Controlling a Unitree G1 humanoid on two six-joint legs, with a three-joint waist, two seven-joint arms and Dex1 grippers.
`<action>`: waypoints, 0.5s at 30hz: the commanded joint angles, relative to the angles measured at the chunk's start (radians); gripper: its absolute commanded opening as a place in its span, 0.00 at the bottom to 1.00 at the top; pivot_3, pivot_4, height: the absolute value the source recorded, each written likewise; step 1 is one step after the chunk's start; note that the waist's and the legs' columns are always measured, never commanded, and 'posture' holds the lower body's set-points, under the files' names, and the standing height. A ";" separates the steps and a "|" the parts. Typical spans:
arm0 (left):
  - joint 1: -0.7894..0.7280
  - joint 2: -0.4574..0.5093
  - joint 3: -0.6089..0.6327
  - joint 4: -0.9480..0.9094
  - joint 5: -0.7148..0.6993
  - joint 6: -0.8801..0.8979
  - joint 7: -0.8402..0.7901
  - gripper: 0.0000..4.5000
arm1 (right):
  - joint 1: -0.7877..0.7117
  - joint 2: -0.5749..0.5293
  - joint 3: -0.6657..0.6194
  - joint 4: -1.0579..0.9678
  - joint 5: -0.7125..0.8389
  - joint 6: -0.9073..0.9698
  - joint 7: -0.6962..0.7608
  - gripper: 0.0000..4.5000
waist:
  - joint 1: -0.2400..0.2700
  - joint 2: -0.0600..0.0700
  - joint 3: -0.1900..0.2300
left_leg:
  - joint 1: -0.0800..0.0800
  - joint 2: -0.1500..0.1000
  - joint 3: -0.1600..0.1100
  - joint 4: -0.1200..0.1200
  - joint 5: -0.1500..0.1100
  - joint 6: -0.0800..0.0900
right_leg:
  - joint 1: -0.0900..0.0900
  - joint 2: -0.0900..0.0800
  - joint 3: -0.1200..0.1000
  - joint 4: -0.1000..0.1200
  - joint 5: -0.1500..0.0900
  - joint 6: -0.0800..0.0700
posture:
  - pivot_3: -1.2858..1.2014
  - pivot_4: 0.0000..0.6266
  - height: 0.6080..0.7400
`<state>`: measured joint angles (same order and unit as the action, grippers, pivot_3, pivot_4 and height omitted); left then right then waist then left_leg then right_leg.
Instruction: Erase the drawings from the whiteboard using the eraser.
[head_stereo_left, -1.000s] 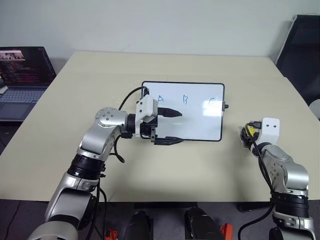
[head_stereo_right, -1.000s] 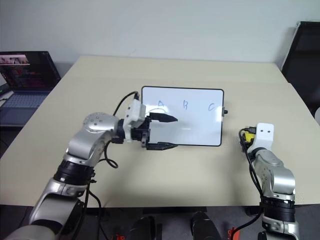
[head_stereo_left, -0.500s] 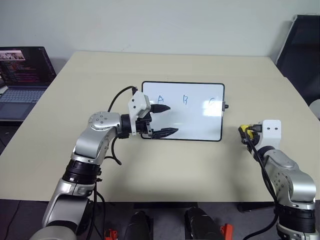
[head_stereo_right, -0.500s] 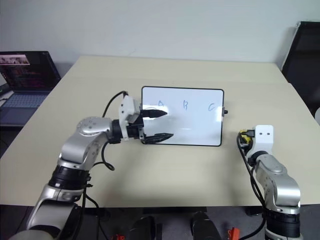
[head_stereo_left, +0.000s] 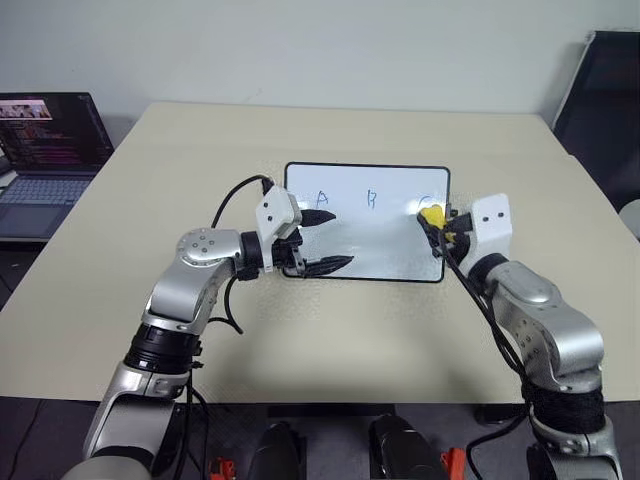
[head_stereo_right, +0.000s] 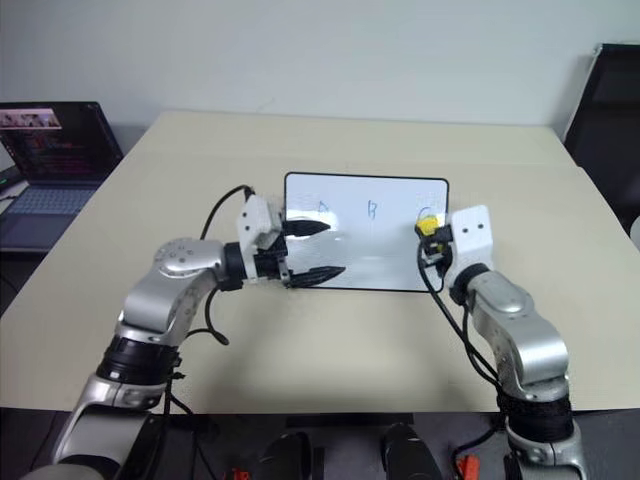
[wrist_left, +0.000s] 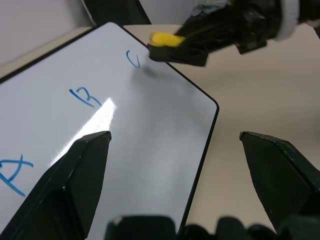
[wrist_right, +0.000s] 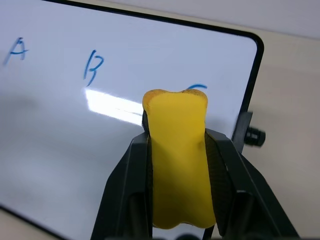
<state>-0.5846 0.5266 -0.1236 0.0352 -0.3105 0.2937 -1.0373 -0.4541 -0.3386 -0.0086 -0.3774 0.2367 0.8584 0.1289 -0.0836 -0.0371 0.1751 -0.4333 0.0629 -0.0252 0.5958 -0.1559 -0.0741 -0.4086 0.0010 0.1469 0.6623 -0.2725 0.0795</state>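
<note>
The whiteboard (head_stereo_left: 380, 235) lies flat at the centre of the frame on the beige surface (head_stereo_left: 330, 330), its long sides running left to right, with a small black knob (head_stereo_left: 452, 213) at its right short edge. The drawings (head_stereo_left: 371, 200) sit in a row along its upper part: a blue "A" at the left, a "B" in the middle, and a "C" at the right, the last partly hidden behind the eraser (head_stereo_left: 432, 214). The right gripper (head_stereo_left: 436, 222) is at the board's upper right corner, its two black fingers (wrist_right: 227, 165) pressed against the sides of the yellow eraser, which bulges a little out of the grip; the eraser is over the "C", and whether it touches the board cannot be told. The left gripper (head_stereo_left: 335, 240) is over the board's left end, just below the "A", with its fingers spread wide and nothing between them; one finger (head_stereo_left: 322, 215) is near the "A" and the other (head_stereo_left: 330, 266) is close to the board's lower edge. A laptop (head_stereo_left: 45, 160) with a lit screen stands at the upper left of the frame, off the surface. A dark chair (head_stereo_left: 600, 100) shows at the upper right.
</note>
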 joint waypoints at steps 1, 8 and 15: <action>-0.010 0.006 -0.002 0.003 0.009 -0.055 -0.033 1.00 | -0.074 -0.002 0.007 0.073 -0.053 -0.079 -0.005 0.24 | 0.000 0.000 0.000 | 0.000 0.000 0.000 0.000 0.000 0.000 | 0.000 0.000 0.000 0.000 0.001 0.002 | 0.52 0.24 1.00; -0.045 -0.012 -0.016 -0.015 0.017 -0.036 -0.039 1.00 | -0.120 -0.027 0.040 0.198 -0.114 -0.122 0.029 0.24 | 0.001 0.000 0.000 | 0.000 0.000 0.000 -0.001 0.000 0.000 | 0.000 0.000 -0.001 0.000 0.002 0.003 | 0.52 0.24 1.00; -0.074 -0.017 -0.021 -0.050 0.010 0.020 -0.030 1.00 | -0.034 -0.090 0.109 0.126 -0.114 -0.025 0.131 0.24 | -0.001 0.000 0.000 | 0.000 0.000 -0.001 -0.001 0.000 0.000 | 0.000 0.000 -0.001 0.001 0.002 0.004 | 0.52 0.24 1.00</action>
<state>-0.6317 0.5116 -0.1505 0.0246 -0.2905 0.3114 -1.0710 -0.4960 -0.4146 0.0797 -0.2398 0.1317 0.8029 0.2367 -0.0847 -0.0374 0.1748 -0.4330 0.0631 -0.0259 0.5958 -0.1558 -0.0740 -0.4084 0.0013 0.1463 0.6634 -0.2707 0.0831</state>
